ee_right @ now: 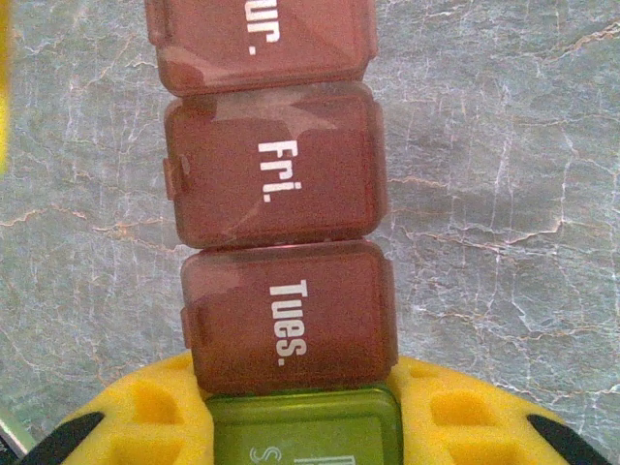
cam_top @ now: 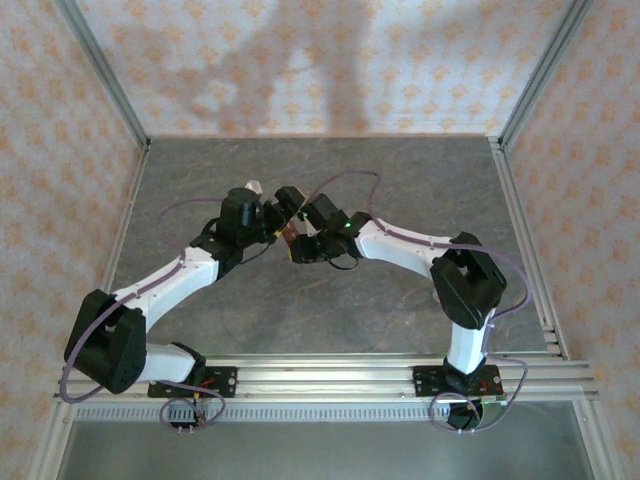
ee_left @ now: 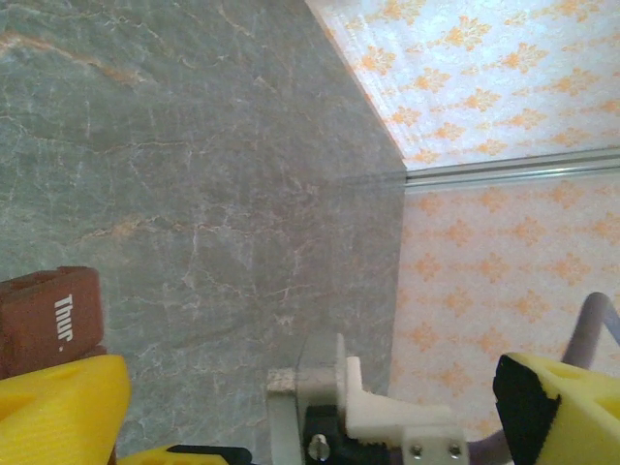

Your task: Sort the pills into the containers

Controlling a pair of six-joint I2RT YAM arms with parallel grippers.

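The containers (ee_right: 276, 194) are a reddish-brown strip of lidded boxes marked "Fri." and "Tues.", with a green end box (ee_right: 305, 431). My right gripper (ee_right: 302, 412) is shut on that green end, one yellow finger on each side of it. In the top view the strip (cam_top: 289, 236) is held above the table's middle, between the two wrists. My left gripper (ee_left: 305, 392) stands wide open, and the strip's "Thur." box (ee_left: 48, 315) lies just beyond its left finger (ee_left: 58, 412). All visible lids are closed. The pills are out of view.
A grey marbled table (cam_top: 400, 190) is walled with patterned paper and aluminium posts. A grey and white mechanical part (ee_left: 358, 407) sits between my left fingers. An aluminium rail (cam_top: 330, 370) runs along the near edge by both arm bases.
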